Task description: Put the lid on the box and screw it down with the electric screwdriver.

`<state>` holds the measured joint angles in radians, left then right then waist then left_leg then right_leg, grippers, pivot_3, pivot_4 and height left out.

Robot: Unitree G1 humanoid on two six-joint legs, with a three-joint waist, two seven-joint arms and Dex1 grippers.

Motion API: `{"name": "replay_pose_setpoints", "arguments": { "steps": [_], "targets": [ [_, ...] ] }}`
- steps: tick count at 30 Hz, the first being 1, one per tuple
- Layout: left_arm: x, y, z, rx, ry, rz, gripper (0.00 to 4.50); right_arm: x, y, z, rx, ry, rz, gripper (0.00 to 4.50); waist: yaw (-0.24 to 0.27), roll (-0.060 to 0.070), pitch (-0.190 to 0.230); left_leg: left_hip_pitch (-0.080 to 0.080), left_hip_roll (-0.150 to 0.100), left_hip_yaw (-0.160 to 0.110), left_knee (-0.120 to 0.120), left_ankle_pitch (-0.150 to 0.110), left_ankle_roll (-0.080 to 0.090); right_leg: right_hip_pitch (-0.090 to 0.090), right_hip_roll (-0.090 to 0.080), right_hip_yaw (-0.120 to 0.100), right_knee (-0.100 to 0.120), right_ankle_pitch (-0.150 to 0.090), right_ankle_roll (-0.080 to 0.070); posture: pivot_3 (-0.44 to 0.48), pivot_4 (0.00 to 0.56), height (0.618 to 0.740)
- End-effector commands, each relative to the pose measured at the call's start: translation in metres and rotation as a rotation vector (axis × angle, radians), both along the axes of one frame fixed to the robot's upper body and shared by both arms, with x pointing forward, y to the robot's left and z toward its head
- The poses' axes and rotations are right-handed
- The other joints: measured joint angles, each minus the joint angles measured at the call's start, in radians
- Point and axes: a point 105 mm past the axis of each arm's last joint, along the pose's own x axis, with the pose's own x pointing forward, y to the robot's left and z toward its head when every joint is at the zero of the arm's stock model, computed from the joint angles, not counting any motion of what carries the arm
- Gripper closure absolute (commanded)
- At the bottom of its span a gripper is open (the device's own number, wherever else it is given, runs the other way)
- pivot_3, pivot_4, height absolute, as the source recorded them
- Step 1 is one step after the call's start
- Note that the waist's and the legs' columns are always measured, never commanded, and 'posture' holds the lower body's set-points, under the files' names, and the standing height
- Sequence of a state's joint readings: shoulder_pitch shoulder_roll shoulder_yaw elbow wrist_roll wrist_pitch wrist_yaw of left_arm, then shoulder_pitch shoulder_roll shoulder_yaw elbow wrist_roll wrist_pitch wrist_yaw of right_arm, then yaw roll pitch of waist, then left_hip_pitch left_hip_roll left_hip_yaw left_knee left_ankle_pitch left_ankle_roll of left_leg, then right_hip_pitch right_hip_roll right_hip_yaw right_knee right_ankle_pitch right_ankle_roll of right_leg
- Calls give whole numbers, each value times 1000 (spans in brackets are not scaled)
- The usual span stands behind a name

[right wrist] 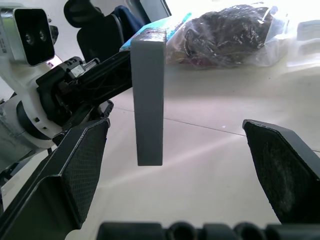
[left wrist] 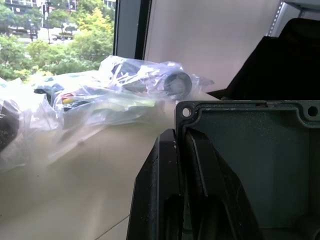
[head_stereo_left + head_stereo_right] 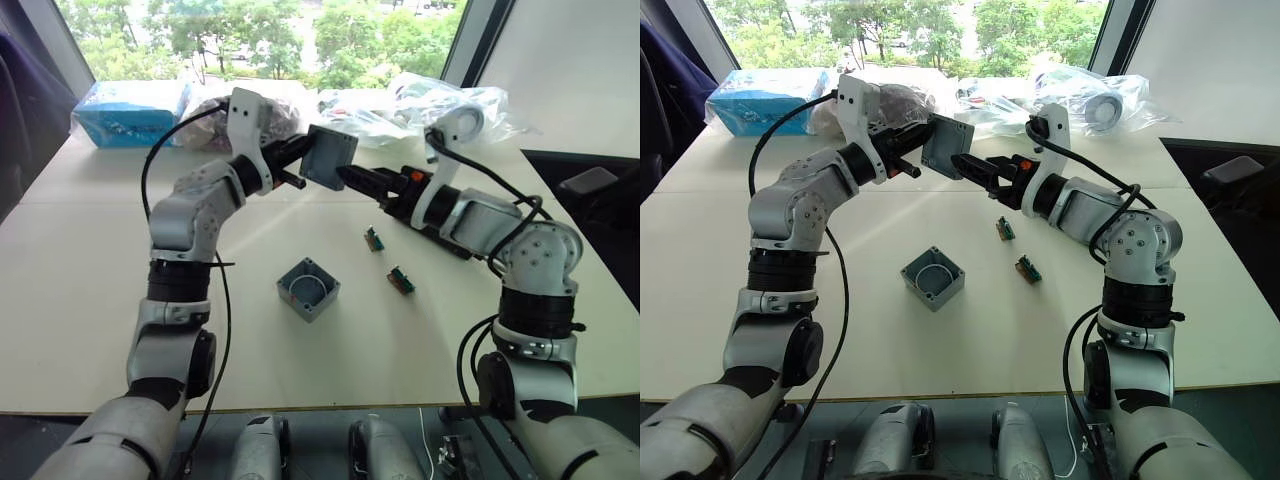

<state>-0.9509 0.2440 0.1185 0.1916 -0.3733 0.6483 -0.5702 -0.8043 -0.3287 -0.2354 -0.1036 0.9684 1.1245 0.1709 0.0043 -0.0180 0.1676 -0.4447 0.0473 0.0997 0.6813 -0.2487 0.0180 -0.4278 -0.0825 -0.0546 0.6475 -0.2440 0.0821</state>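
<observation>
A pale table runs back to a window, its far edge crowded with clear plastic bags and a blue packet at the upper left of the head views. The middle of the tabletop is open: only the box sits there, mouth up, with two small green parts just to its right and bare surface all round. Above it, upper centre, the left gripper pinches one edge of the lid, held on edge in the air. The right gripper faces it, fingers spread wide either side of the lid's rim, not touching.
</observation>
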Motion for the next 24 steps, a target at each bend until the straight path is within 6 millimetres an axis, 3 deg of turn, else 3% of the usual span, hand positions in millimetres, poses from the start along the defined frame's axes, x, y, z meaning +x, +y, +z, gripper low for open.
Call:
{"name": "replay_pose_setpoints", "arguments": {
  "steps": [1,4,12,14,18,24],
  "targets": [
    [-8,-5,17,-12,-70,-32,4500,-3,4,18,29,-56,13,495,0,0,0,0,0,0,0,0,0,0,0,0,0,0,0,0,150,740],
    [-10,-7,17,-13,-72,-44,4500,-3,4,17,26,-56,8,1301,0,0,0,0,0,0,0,0,0,0,0,0,0,0,0,0,150,740],
    [-11,-8,13,-3,-63,-53,4500,-2,5,19,44,-62,-5,4271,1,0,0,0,0,0,0,0,0,0,0,0,0,0,0,0,150,740],
    [-12,-9,11,3,-56,-63,4500,-2,5,20,42,-69,-6,4355,1,0,0,0,0,0,0,0,0,0,0,0,0,0,0,0,150,740],
    [-14,-8,10,3,-44,-88,3203,-2,5,20,39,-83,-18,4355,0,0,0,0,0,0,0,0,0,0,0,0,0,0,0,0,150,740],
    [-21,13,17,0,-16,-130,801,-5,6,20,28,-119,-22,4355,-8,0,0,0,0,0,-1,0,0,-1,0,0,-1,0,0,0,150,740]
  ]
}}
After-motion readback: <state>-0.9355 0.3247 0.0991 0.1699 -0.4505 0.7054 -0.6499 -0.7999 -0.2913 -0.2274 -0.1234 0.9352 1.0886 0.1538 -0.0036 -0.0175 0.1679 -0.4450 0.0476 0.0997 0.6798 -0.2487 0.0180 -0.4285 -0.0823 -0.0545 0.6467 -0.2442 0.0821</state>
